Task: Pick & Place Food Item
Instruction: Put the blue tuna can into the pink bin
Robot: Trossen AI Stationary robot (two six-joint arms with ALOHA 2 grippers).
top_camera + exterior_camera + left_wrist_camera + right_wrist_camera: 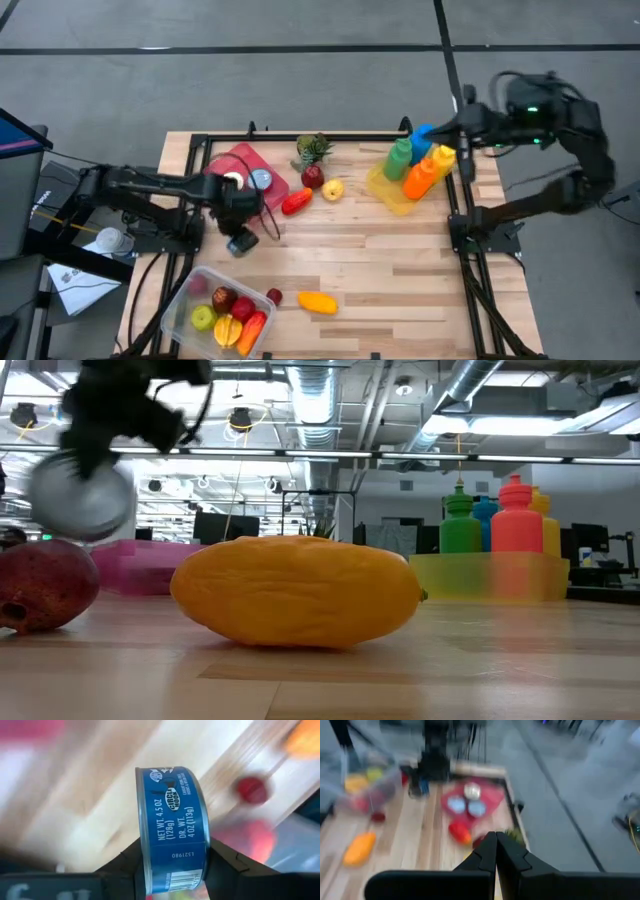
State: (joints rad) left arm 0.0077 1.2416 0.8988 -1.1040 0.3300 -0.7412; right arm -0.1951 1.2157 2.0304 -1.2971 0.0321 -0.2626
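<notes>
Left of centre in high view, I hold blue tuna can (172,827) pinched on edge in left gripper (243,240) jaws, above worktop (400,270). Clear bin (180,300) lies below it in frame. Right gripper (496,851) waits upper right, jaws pressed together.

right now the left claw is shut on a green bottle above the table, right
Not quite. The left claw is shut above the table, but on a blue tin can, not a green bottle. The left wrist view shows the can clamped between its fingers.
</notes>
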